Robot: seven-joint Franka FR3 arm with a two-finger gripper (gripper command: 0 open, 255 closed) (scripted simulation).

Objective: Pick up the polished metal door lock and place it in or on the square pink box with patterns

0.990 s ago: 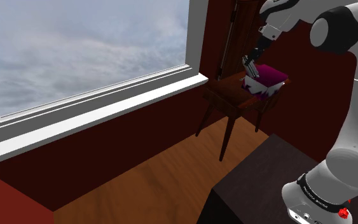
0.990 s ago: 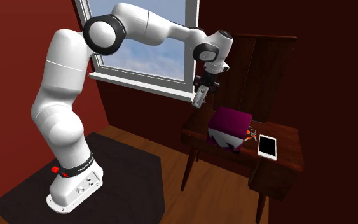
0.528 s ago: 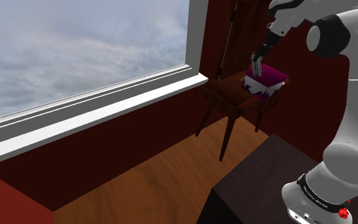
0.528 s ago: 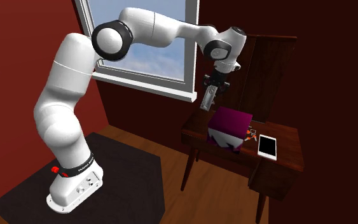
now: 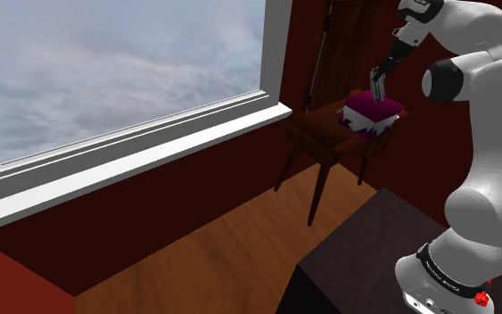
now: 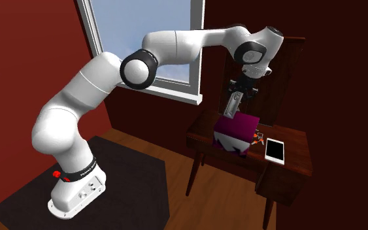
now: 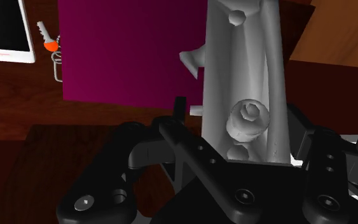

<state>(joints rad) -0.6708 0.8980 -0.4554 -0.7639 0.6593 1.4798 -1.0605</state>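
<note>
Table (image 6: 299, 142) with magenta box (image 6: 238, 123), lock (image 6: 232, 104) above

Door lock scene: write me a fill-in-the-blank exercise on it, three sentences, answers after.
The gripper is shut on the grey ____.
The lock hangs just above the pink ____.
Between the box and the white tablet on the table lie the ____.
Missing words: lock; box; keys.
</note>
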